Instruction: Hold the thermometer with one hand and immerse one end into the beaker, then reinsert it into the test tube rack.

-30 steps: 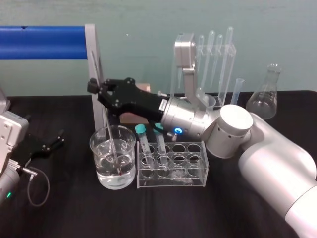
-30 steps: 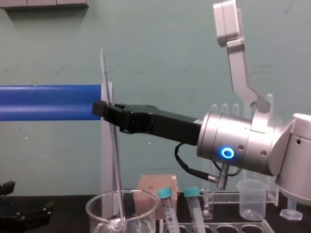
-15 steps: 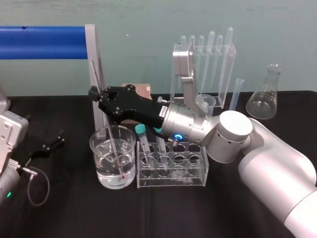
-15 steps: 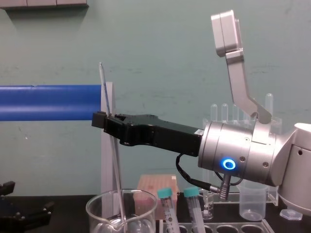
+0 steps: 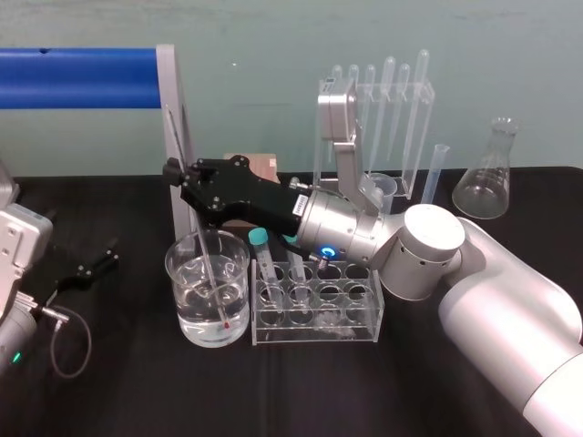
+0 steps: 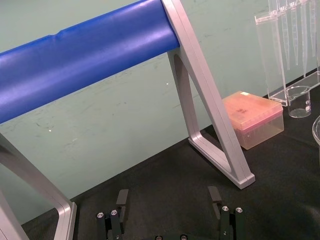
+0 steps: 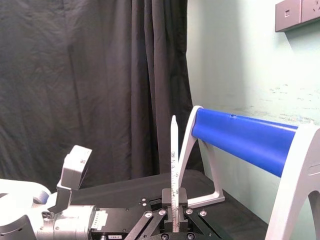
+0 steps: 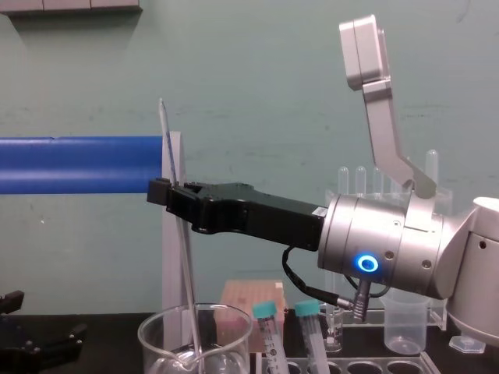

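My right gripper [image 5: 179,173] is shut on the thermometer [image 5: 202,248], a long thin glass rod that leans slightly. Its red bulb is down in the water of the large clear beaker [image 5: 175,273], near the bottom. In the chest view the gripper [image 8: 162,192] holds the rod [image 8: 187,273] above the beaker rim [image 8: 156,329]. From the right wrist view the thermometer [image 7: 174,160] stands up between the closed fingers [image 7: 168,199]. The test tube rack [image 5: 369,314] sits just right of the beaker and bears two teal-capped tubes [image 5: 262,255]. My left gripper [image 5: 86,267] is held open above the table at the left.
A blue bar on a grey frame [image 5: 168,91] stands behind the beaker. A clear pipette stand [image 5: 392,109], a small plastic beaker [image 5: 383,189], a measuring cylinder [image 5: 435,168] and a conical flask [image 5: 485,177] stand at the back right. A pink box [image 6: 252,117] lies behind the rack.
My right gripper has come down a little with the thermometer, so the bulb sits slightly lower in the beaker. The left arm has not moved.
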